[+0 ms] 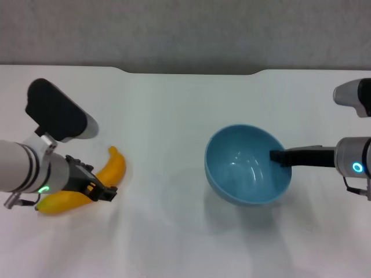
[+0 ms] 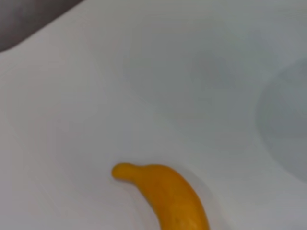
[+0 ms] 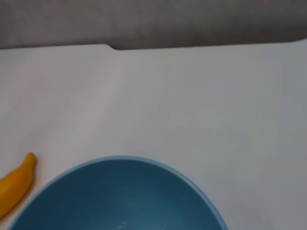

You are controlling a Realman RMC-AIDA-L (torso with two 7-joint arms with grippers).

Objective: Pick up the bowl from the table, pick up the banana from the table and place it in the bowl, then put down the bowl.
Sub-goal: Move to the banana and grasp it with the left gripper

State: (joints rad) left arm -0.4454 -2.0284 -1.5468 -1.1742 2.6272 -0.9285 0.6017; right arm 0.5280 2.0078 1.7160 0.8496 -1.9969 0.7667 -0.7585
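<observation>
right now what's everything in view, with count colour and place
bowl: one, light blue, tilted, on the robot's right side of the table, empty
banana: one, yellow-orange, lying on the table on the robot's left side
table: one, white, spans the view, notched far edge
wall behind the table: one, grey
left gripper: one, black, at the banana's middle
right gripper: one, black, at the bowl's right rim, one finger inside
</observation>
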